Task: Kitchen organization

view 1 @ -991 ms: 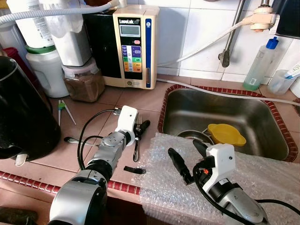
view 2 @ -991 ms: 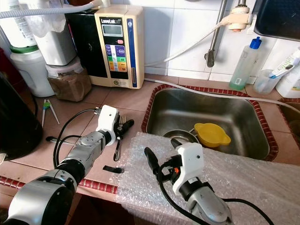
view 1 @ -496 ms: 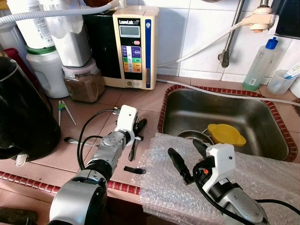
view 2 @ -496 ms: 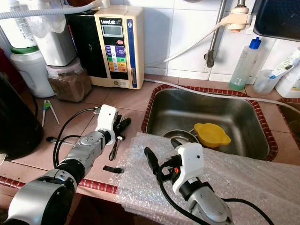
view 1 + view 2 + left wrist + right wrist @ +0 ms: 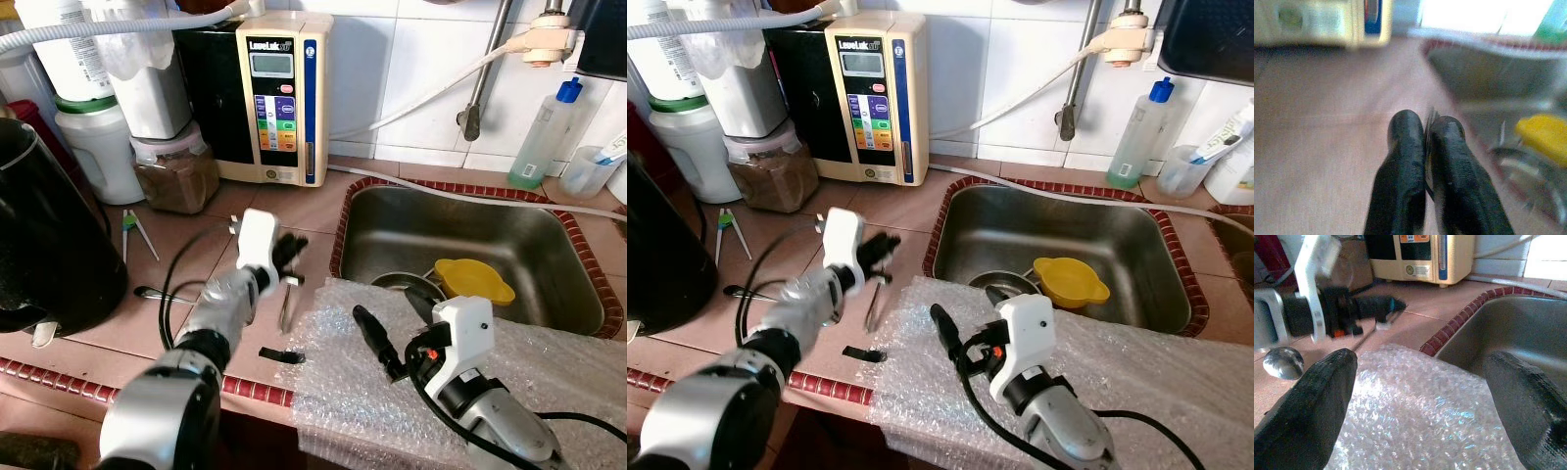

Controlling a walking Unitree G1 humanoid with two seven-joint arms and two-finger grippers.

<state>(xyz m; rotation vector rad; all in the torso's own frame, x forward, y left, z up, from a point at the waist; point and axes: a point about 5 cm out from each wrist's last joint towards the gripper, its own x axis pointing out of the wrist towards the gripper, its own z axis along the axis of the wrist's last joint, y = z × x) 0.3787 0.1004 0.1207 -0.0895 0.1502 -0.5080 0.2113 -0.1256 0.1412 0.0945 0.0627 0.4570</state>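
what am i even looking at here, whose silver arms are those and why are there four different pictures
These are the arms of a humanoid robot standing at a kitchen counter. The two wide pictures come from a stereo camera on its head, looking down; the two close ones come from cameras on its wrists, looking along each hand's two black fingers.

The left hand is shut on a thin metal fork, which hangs down from it over the tiled counter; the arm is blurred. The left wrist view shows a sliver of metal pinched between the fingers.

The right hand is open above a clear sheet of bubble wrap spread over the counter's front edge and the near edge of the sink.

Also there: a steel sink holding a yellow plastic dish, a cream water machine with buttons, and a metal spoon.
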